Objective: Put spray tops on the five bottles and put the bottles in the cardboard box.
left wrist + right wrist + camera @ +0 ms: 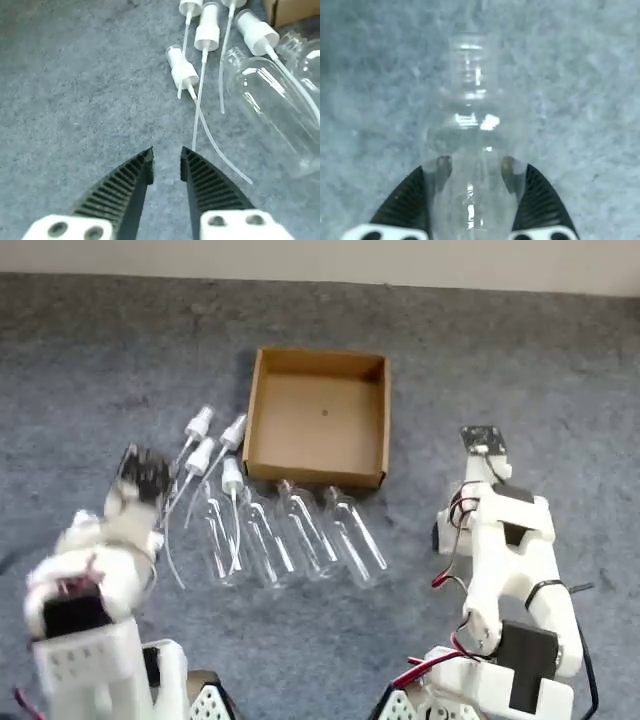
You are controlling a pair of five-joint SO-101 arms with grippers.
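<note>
Several white spray tops [182, 72] with long tubes lie loose on the grey carpet, left of the cardboard box [318, 472]. My left gripper [166, 154] hovers just short of them, open by a narrow gap with nothing between its fingers; in the high view it is at the left [143, 472]. Several clear bottles [305, 530] lie side by side in front of the box, without tops. My right gripper [476, 170] is shut on another clear bottle [470, 100], whose open neck points away from the wrist. That arm [482, 445] stands right of the box.
The box floor [300, 420] is bare. One spray top [232, 473] rests with its tube across a lying bottle. Grey carpet [520, 350] spreads around the box on all sides.
</note>
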